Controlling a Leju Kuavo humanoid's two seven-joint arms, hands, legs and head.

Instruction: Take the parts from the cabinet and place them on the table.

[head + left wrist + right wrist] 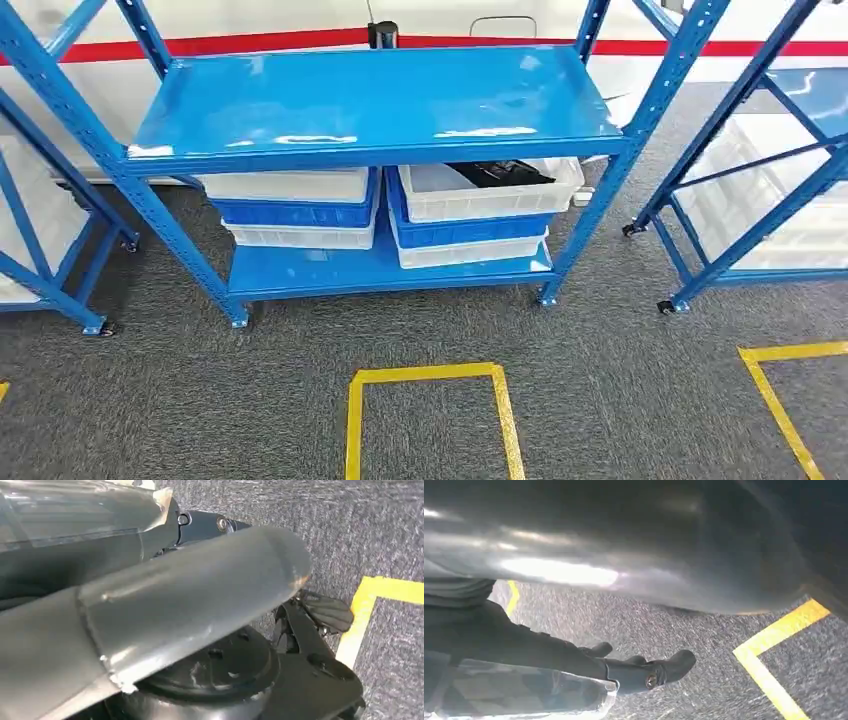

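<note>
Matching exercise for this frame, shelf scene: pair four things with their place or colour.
Things:
1. dark part
2. top shelf
3. floor tape
4. left stack of bins

Descriptions:
A. yellow outline on the grey carpet
B. bare glossy blue surface
C. lying in the upper white bin on the right
D. lower shelf, left side

Pairs: 1-C, 2-B, 3-A, 4-D
</note>
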